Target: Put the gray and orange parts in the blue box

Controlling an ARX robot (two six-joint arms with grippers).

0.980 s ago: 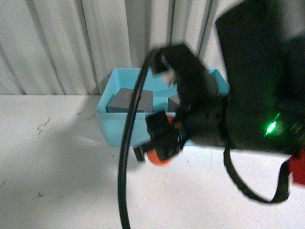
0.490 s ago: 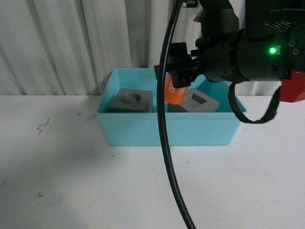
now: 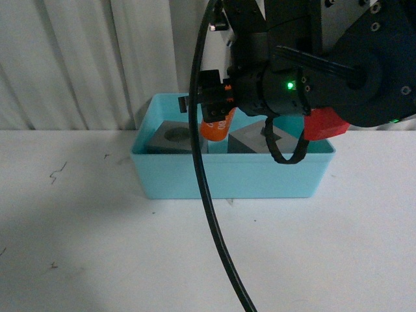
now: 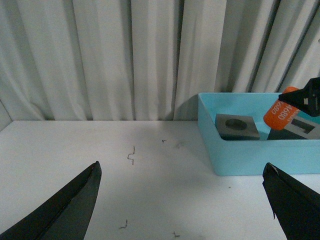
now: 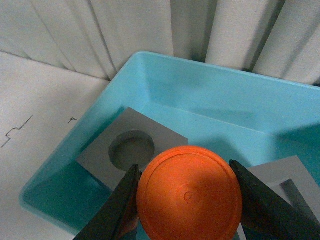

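The large turquoise plastic bin (image 5: 150, 80) has smooth walls with a faint sheen. Inside it, the matt gray cube with a round recess (image 5: 102, 155) and the matt gray cube with a rectangular recess (image 3: 250, 138) look dull and even. Above the bin, the orange plastic cylinder (image 5: 189, 194) shows a smooth, satin end face, clamped in the right gripper (image 5: 189, 200) with matt black fingers (image 5: 117, 207). Beside the bin, the white tabletop (image 4: 100, 170) looks matt and scuffed; behind hangs pale pleated cloth curtain (image 4: 100, 55).
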